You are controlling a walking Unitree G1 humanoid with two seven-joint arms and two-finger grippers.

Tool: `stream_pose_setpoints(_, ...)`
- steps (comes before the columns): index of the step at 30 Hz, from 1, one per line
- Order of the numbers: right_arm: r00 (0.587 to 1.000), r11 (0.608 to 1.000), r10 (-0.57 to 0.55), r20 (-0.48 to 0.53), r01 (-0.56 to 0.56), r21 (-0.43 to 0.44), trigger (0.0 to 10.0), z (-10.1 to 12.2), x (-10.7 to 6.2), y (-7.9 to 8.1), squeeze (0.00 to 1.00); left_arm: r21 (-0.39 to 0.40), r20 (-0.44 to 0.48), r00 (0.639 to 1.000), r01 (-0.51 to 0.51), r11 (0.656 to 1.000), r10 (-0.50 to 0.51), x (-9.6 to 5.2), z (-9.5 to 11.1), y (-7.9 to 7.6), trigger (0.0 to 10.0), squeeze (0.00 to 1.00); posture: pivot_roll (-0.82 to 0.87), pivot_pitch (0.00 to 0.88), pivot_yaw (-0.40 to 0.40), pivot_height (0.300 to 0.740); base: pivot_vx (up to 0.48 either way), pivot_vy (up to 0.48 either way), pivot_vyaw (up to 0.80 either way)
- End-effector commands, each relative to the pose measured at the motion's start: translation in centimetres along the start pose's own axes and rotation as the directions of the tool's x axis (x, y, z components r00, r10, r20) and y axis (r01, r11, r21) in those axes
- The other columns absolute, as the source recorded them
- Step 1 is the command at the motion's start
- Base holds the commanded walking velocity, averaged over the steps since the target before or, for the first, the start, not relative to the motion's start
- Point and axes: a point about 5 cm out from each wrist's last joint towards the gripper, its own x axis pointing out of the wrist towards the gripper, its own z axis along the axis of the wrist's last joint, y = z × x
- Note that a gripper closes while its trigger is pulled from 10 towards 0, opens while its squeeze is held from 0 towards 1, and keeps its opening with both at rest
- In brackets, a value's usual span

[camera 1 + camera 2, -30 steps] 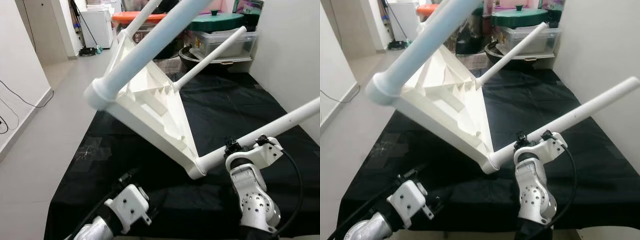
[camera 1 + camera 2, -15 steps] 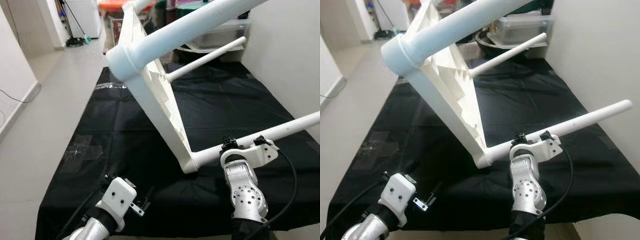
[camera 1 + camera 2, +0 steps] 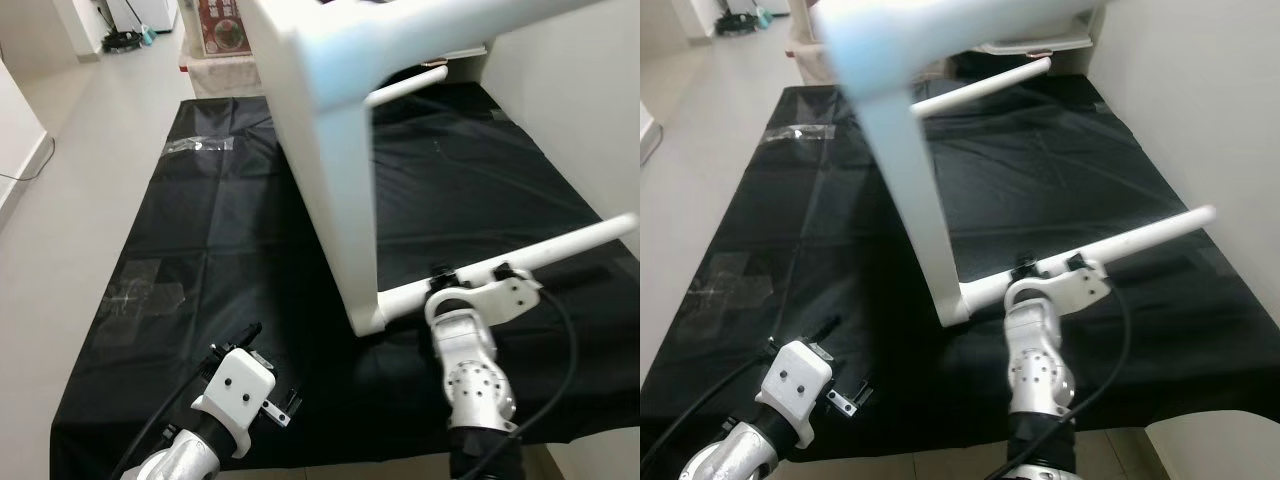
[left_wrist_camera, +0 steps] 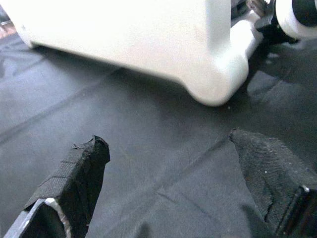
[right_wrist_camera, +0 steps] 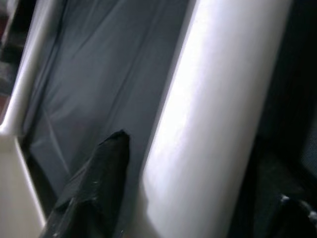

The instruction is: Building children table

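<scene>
One white table leg [image 3: 520, 260] is clamped between the fingers of the right gripper [image 3: 470, 275], close to where it joins the corner of the white plastic tabletop [image 3: 330, 180]; that leg's long axis runs outward to the robot's right, low over the black cloth [image 3: 200, 240], while the tabletop stands nearly on edge with its lower corner held clear of the cloth just left of the grasp. The left gripper [image 4: 173, 173] hovers spread wide and holding nothing, low over the cloth, the tabletop's rounded corner lying straight ahead of its jaws (so it looks the nearer arm for steadying that edge). A second leg [image 3: 980, 88] juts rightward farther back; the nearest leg is blurred and cut off at the frame's top, and the tabletop's far edge is out of sight.
</scene>
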Motion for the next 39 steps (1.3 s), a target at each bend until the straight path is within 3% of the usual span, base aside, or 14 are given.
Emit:
stream_pose_setpoints(1,0.931,0.981,-0.020,-0.365,0.089,0.172,10.0,-9.7,-3.6,3.3,1.00,-0.015,-0.026,0.999,0.022,1.000,-0.022,-0.1,-0.4,-0.4,10.0,0.00,0.10,0.199,0.004,0.740,0.000,0.000,0.00)
stream_pose_setpoints(3,0.933,0.980,-0.016,-0.358,0.085,0.178,10.0,-9.3,-3.6,3.3,1.00,-0.013,-0.028,0.999,0.024,1.000,-0.025,0.0,-0.5,-0.5,10.0,0.00,0.10,0.188,0.004,0.740,0.000,0.000,0.00)
stream_pose_setpoints(4,0.935,0.978,-0.014,-0.353,0.085,0.188,10.0,-9.0,-3.6,3.3,0.68,-0.011,-0.030,0.999,0.026,1.000,-0.026,0.1,-0.6,-0.5,10.0,0.00,0.10,0.183,0.002,0.740,0.000,0.000,0.00)
stream_pose_setpoints(5,0.940,0.980,0.004,-0.341,0.064,0.188,10.0,-8.4,-3.7,3.4,0.00,-0.008,-0.032,0.999,0.028,1.000,-0.028,0.1,-0.7,-0.5,10.0,0.00,0.10,0.175,0.003,0.740,0.000,0.000,0.00)
stream_pose_setpoints(9,0.948,0.985,0.042,-0.316,0.013,0.170,10.0,-7.2,-4.0,3.4,0.00,-0.004,-0.034,0.999,0.030,1.000,-0.030,0.3,-0.8,-0.6,10.0,0.00,0.09,0.164,-0.002,0.740,0.000,0.000,0.00)
stream_pose_setpoints(12,0.958,0.994,0.056,-0.280,-0.026,0.110,10.0,-4.8,-5.0,1.7,0.00,0.003,-0.036,0.999,0.033,0.999,-0.033,0.6,-0.9,-0.5,10.0,0.00,0.08,0.150,-0.001,0.740,0.000,0.000,0.00)
stream_pose_setpoints(14,0.958,0.994,0.056,-0.280,-0.026,0.110,10.0,-4.8,-5.0,1.7,0.00,0.003,-0.036,0.999,0.033,0.999,-0.033,0.6,-0.9,-0.5,10.0,0.00,0.08,0.150,-0.001,0.740,0.000,0.000,0.00)
stream_pose_setpoints(16,0.977,1.000,0.027,-0.209,-0.028,-0.002,10.0,-2.8,-5.6,-0.1,0.00,0.011,-0.035,0.999,0.033,0.999,-0.033,0.8,-1.0,-0.4,10.0,0.00,0.07,0.133,0.003,0.740,0.000,0.000,0.00)
stream_pose_setpoints(18,0.977,1.000,0.027,-0.209,-0.028,-0.002,10.0,-2.8,-5.6,-0.1,0.00,0.011,-0.035,0.999,0.033,0.999,-0.033,0.8,-1.0,-0.4,10.0,0.00,0.07,0.133,0.003,0.740,0.000,0.000,0.00)
stream_pose_setpoints(23,0.991,0.993,-0.012,-0.132,-0.004,-0.117,10.0,-1.1,-6.1,-1.3,0.00,0.018,-0.032,0.999,0.036,0.999,-0.035,1.0,-1.1,-0.3,10.0,0.00,0.06,0.119,0.010,0.740,0.000,0.000,0.00)
stream_pose_setpoints(26,0.999,0.968,-0.005,-0.036,-0.004,-0.252,10.0,0.6,-6.6,-1.9,0.00,0.026,-0.029,0.999,0.041,0.999,-0.040,1.4,-1.2,-0.2,10.0,0.00,0.06,0.106,0.011,0.740,0.000,0.000,0.00)
stream_pose_setpoints(27,0.999,0.968,-0.005,-0.036,-0.004,-0.252,10.0,0.6,-6.6,-1.9,0.00,0.026,-0.029,0.999,0.041,0.999,-0.040,1.4,-1.2,-0.2,10.0,0.00,0.06,0.106,0.011,0.740,0.000,0.000,0.00)
stream_pose_setpoints(28,0.999,0.936,0.039,0.008,-0.033,-0.349,10.0,1.2,-6.8,-1.9,0.00,0.027,-0.029,0.999,0.043,0.999,-0.043,1.5,-1.2,-0.2,10.0,0.00,0.06,0.102,0.012,0.740,0.000,0.000,0.00)
stream_pose_setpoints(39,0.999,0.936,0.039,0.008,-0.033,-0.349,10.0,1.2,-6.8,-1.9,0.00,0.027,-0.029,0.999,0.043,0.999,-0.043,1.5,-1.2,-0.2,10.0,0.00,0.06,0.102,0.012,0.740,0.000,0.000,0.00)
